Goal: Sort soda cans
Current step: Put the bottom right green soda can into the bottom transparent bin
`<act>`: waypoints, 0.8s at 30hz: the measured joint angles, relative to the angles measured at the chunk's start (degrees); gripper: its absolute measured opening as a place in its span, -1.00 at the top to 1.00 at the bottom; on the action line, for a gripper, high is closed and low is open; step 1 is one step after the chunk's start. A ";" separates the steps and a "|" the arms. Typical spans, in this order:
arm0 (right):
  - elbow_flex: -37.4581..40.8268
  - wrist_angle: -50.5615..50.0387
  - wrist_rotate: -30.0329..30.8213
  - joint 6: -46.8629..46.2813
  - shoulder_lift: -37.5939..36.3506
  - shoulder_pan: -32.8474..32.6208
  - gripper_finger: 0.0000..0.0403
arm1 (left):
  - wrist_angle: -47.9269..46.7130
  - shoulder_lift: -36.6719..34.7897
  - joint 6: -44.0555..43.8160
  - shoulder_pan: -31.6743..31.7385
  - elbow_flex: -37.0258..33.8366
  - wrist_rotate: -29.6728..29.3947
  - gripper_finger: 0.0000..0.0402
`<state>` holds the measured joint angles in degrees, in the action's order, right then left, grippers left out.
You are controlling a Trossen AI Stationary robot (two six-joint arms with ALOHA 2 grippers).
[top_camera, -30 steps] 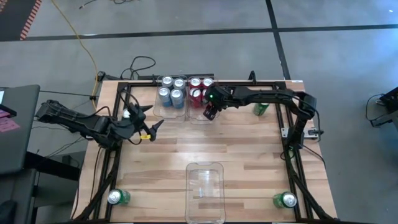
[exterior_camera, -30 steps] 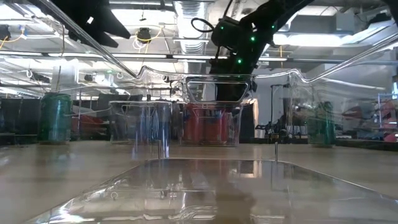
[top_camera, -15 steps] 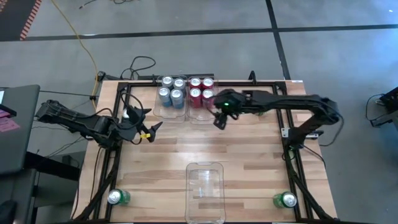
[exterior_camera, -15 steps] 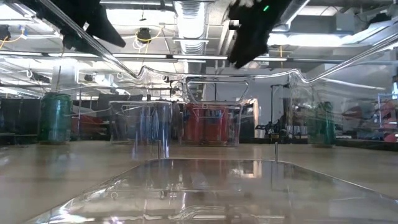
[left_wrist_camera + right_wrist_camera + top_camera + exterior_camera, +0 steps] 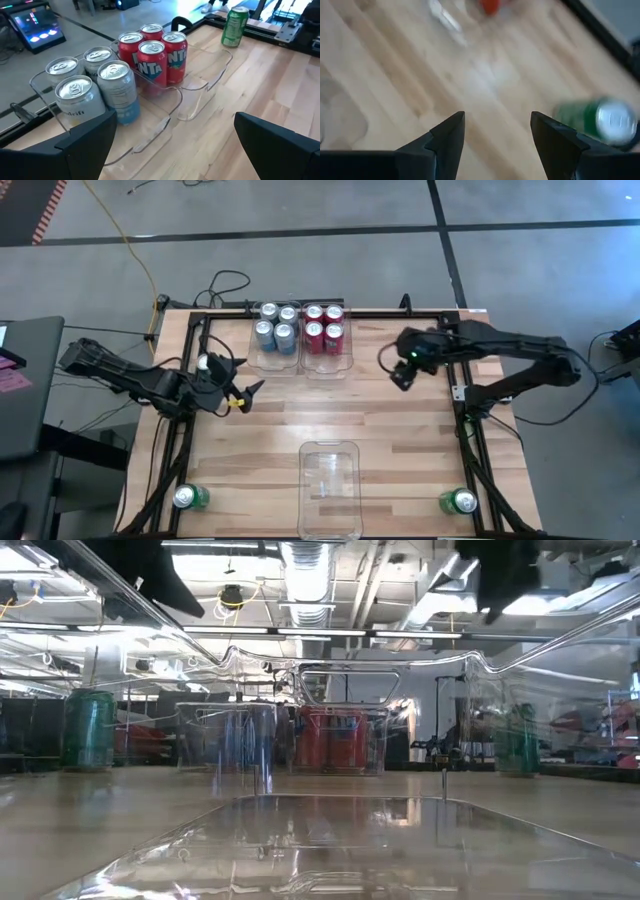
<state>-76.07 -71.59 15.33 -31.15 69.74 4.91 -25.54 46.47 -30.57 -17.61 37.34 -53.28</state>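
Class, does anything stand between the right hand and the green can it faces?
Nothing visible does. The right hand, open and empty, has only bare wooden table between it and the green can.

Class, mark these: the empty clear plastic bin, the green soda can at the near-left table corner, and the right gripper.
Empty clear plastic bin (image 5: 330, 448), high view, far rim.
Green soda can (image 5: 184, 498), high view, silver top.
Right gripper (image 5: 396, 370), high view, between fingertips.
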 joint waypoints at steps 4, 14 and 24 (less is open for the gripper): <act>0.00 -7.24 -4.22 -9.52 -1.85 -4.48 -0.21 | -0.04 1.01 0.02 0.00 0.00 0.01 -0.98; 0.00 -13.27 -22.32 -39.86 -1.48 -25.09 -0.21 | 2.12 2.36 1.95 0.11 0.00 0.00 -0.98; 0.00 -12.03 -26.68 -68.34 1.80 -51.15 -0.21 | 13.27 2.23 14.74 0.44 -0.02 0.50 -0.98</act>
<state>-76.07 -83.62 -11.35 -99.49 71.54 -46.24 -12.27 48.70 -15.83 -17.17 37.32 -52.78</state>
